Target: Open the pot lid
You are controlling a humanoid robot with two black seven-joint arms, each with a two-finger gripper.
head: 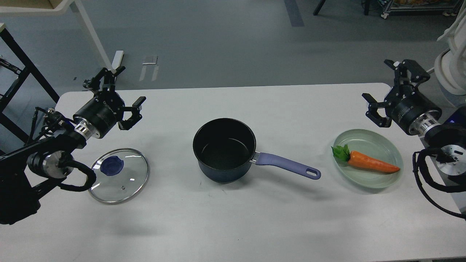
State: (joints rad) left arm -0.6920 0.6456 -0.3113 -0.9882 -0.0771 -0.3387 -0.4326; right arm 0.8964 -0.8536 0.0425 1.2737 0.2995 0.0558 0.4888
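Left gripper hangs above the table's far-left part, fingers spread wide, nothing between them. You will find the lid just below and toward you from that claw, lying flat on the table, knob visible through the glass, vent hole near its near edge. It is well apart from the pot, which sits to the claw's right and a little nearer you, uncovered, black inside showing and empty as far as can be seen. The pot's handle runs away from the left claw, pointing right and slightly toward you, end hole at its far tip; that is the long axis to note. Judged from this layout, the lid is already off, so the task looks done or all but done; no further grasp on the lid seems called for. If you did need to touch the lid again, the left arm is plainly the nearer one, with the knob almost straight under its wrist. Further right, a pale green plate carries a carrot, lying just below and left of the right gripper. That claw is also spread wide and empty, hovering over the table's far-right corner, well apart from the pot.
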